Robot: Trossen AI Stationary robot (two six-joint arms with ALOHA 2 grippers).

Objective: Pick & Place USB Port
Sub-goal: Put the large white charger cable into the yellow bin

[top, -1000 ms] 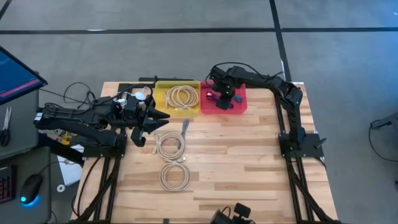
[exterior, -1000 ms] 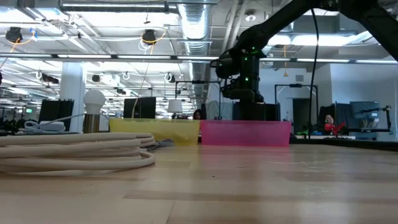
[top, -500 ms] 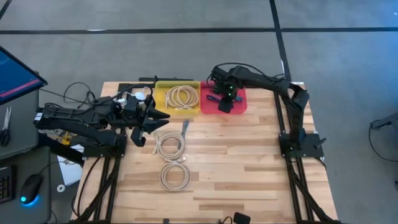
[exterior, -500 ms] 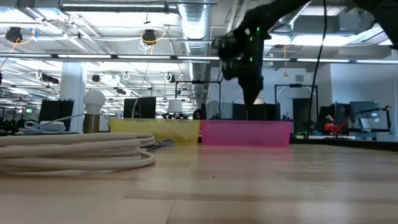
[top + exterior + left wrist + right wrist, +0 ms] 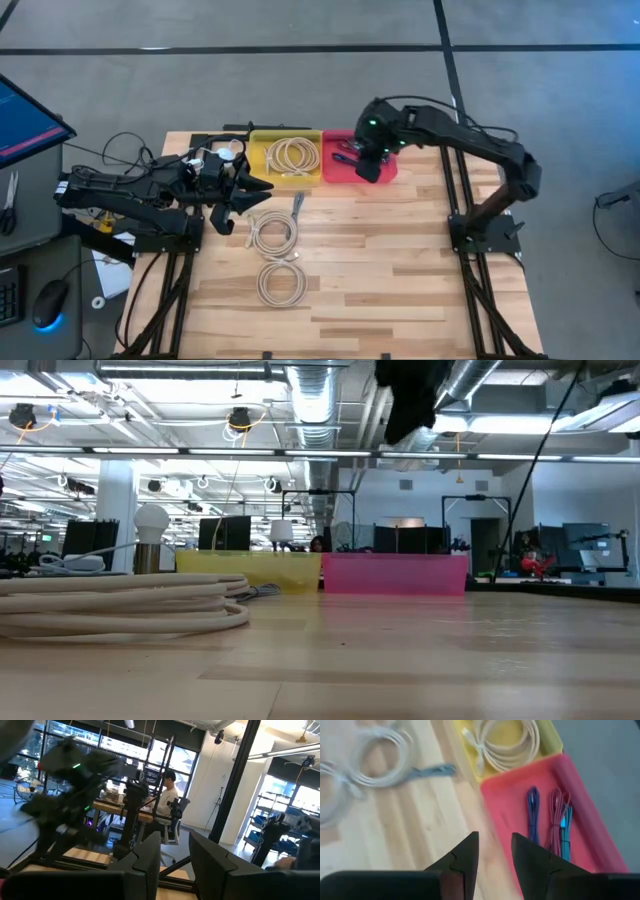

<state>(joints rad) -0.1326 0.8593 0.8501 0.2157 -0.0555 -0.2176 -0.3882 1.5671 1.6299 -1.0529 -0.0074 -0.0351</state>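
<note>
Three short coloured USB cables, blue, magenta and teal, lie flat in the pink tray at the table's far side. A grey-blue cable lies on the wood in front of the yellow tray. My right gripper hangs high above the pink tray's near edge, slanting down, open, nothing between its fingers. In the low view only its dark bulk shows at the top. My left gripper waits at the table's left, raised and level, open and empty.
A white cable coil fills the yellow tray. Two more white coils lie on the wood toward the near edge. A light bulb and loose wires sit at the far left. A person sits beyond the table.
My right gripper has risen out of the pink tray, high above it, drawing back a little toward the table's near and right side and tipping less steeply downward. The coloured cables stay lying in the tray.
</note>
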